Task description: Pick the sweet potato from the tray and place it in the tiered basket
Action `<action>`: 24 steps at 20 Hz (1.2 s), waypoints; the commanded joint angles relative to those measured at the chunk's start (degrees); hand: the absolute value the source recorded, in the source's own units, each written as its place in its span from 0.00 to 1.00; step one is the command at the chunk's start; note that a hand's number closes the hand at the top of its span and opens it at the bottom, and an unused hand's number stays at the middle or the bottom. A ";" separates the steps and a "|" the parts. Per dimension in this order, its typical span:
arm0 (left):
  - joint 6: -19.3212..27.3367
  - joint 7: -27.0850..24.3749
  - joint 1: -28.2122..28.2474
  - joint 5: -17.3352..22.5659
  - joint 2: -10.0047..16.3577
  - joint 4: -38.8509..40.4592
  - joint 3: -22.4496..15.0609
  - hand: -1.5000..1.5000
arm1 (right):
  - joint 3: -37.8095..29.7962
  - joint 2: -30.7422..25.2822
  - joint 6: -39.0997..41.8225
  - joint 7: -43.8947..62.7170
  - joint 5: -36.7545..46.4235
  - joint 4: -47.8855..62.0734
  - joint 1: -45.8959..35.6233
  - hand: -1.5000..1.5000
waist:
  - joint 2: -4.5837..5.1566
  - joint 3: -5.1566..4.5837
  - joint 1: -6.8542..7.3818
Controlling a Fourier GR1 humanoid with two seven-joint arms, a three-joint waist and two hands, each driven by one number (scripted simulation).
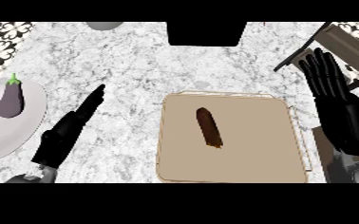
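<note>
Lying on the tray [261,162], the sweet potato [208,127] was not yet picked; left hand [61,137] and right hand [332,97] were released.

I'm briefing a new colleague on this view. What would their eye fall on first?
The brown sweet potato lying alone on the tan tray at lower centre stands out first. Then comes the purple eggplant on a plate at the left edge. Two black hands frame them: the left hand beside the plate, the right hand open at the right edge.
</note>
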 commanded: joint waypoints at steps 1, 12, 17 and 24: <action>1.89 2.19 -0.76 -0.16 -2.01 2.32 2.13 0.50 | 0.60 2.17 4.01 -2.44 -2.37 7.70 -0.99 1.00 | 0.26 0.91 -0.22; 2.96 1.25 4.96 7.17 0.67 12.98 13.38 0.50 | 10.58 12.31 -7.30 -12.38 13.11 18.92 6.68 0.00 | 0.25 0.66 -0.36; 3.18 0.90 6.23 6.99 0.58 12.44 13.27 0.50 | 13.53 -2.31 -15.19 2.47 31.58 19.78 4.47 0.00 | -0.16 0.16 0.55; 1.56 -1.43 6.48 7.05 -0.45 14.89 13.37 0.50 | 24.58 -3.18 -1.29 31.28 38.81 12.20 -5.21 0.00 | -0.16 0.54 0.24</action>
